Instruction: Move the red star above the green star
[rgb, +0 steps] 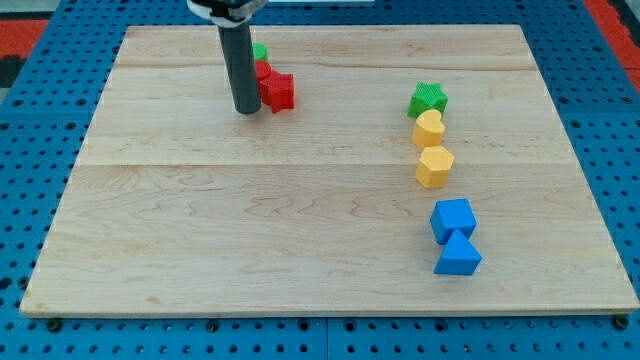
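Note:
The red star (279, 90) lies near the view's top, left of centre. Another red block (263, 71) and a green block (260, 52) sit just above it, partly hidden by the rod. My tip (247, 110) rests on the board just left of the red star, touching or almost touching it. The green star (428, 99) lies to the view's right, well apart from the red star.
Below the green star stand a yellow heart (429, 128) and a yellow hexagon (435, 166) in a column. Lower still are a blue cube (453, 219) and a blue triangle (458, 256). The wooden board (250, 230) ends in a blue pegboard surround.

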